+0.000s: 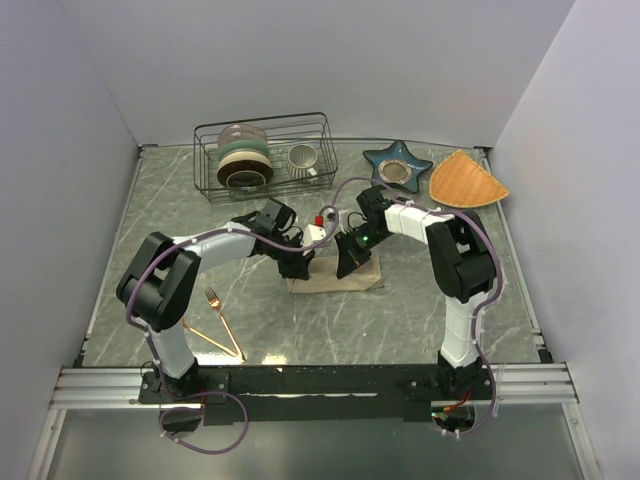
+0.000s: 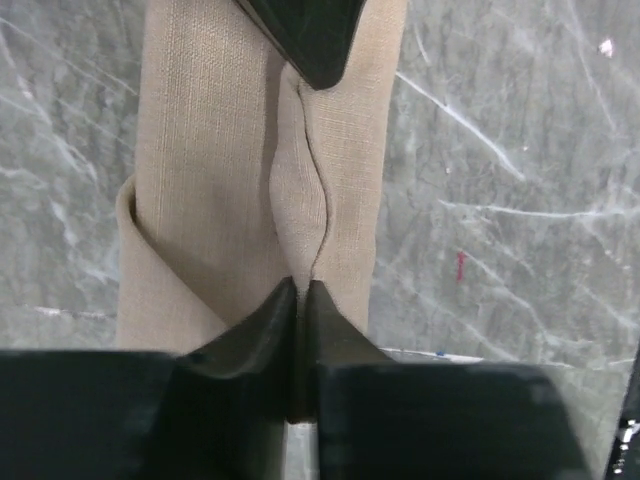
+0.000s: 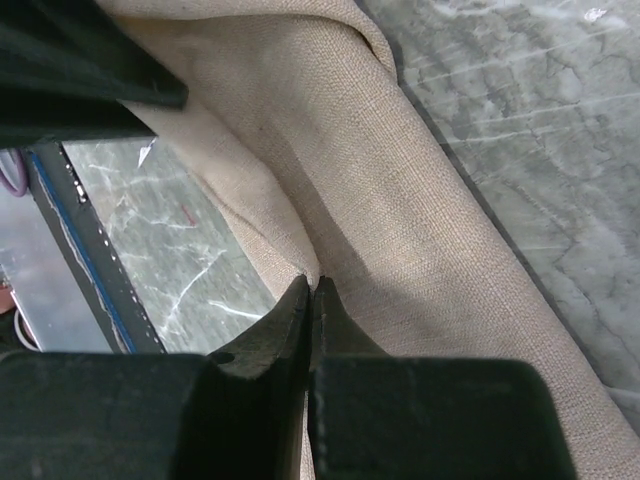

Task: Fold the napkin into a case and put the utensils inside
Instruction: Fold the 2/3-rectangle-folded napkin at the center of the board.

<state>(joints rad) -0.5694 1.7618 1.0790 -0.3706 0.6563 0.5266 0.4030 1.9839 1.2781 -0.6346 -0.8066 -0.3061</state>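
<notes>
The beige-tan napkin (image 1: 335, 278) lies folded into a long narrow strip at the table's middle. My left gripper (image 1: 297, 262) is shut, pinching a raised fold of the napkin (image 2: 230, 170) at its left end. My right gripper (image 1: 350, 262) is shut, pinching an edge of the napkin (image 3: 400, 190) near its right part. The two grippers stand close together over the cloth. In the left wrist view the right gripper's dark finger (image 2: 310, 35) shows at the top. The gold fork (image 1: 222, 318) and gold spoon (image 1: 213, 342) lie crossed at the near left.
A wire dish rack (image 1: 265, 155) with plates and a cup stands at the back. A blue star-shaped dish (image 1: 396, 168) and an orange woven mat (image 1: 466, 182) lie at the back right. A small red-and-white part (image 1: 320, 222) sits on my left gripper's wrist.
</notes>
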